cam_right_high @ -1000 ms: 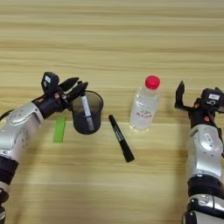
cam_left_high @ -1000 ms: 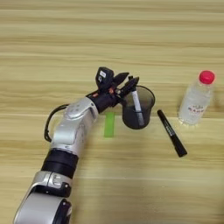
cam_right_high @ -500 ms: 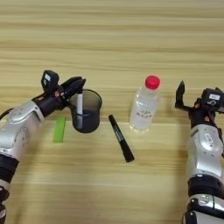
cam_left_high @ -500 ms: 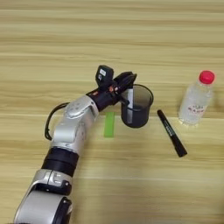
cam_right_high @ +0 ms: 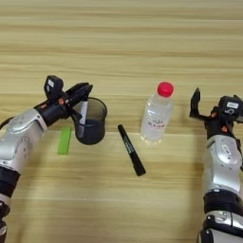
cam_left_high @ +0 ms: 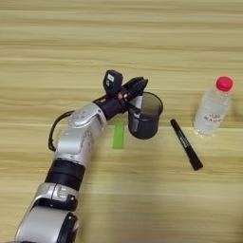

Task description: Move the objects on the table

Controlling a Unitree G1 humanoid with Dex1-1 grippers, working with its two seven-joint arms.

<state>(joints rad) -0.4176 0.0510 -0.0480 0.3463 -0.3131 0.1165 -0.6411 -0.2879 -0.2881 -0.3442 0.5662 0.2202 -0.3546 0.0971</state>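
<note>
Left end effector (cam_left_high: 136,90) of mine sits at the far-left rim of the dark cup (cam_left_high: 144,116), its black fingers closed on the white marker (cam_right_high: 82,110), which stands upright with its lower part inside the cup. Just left of the cup a green strip (cam_left_high: 118,134) lies flat on the desk (cam_left_high: 118,38), clear of my forearm. Right of the cup a black marker (cam_right_high: 131,150) lies on the wood, apart from it and angled toward the near right. Further right of the cup, beyond that marker, the clear bottle (cam_right_high: 156,114) with its red cap stands upright. My right end effector (cam_right_high: 201,104) hangs well right of the cup, past the bottle and not touching it; one finger points up, and it is wide open.
</note>
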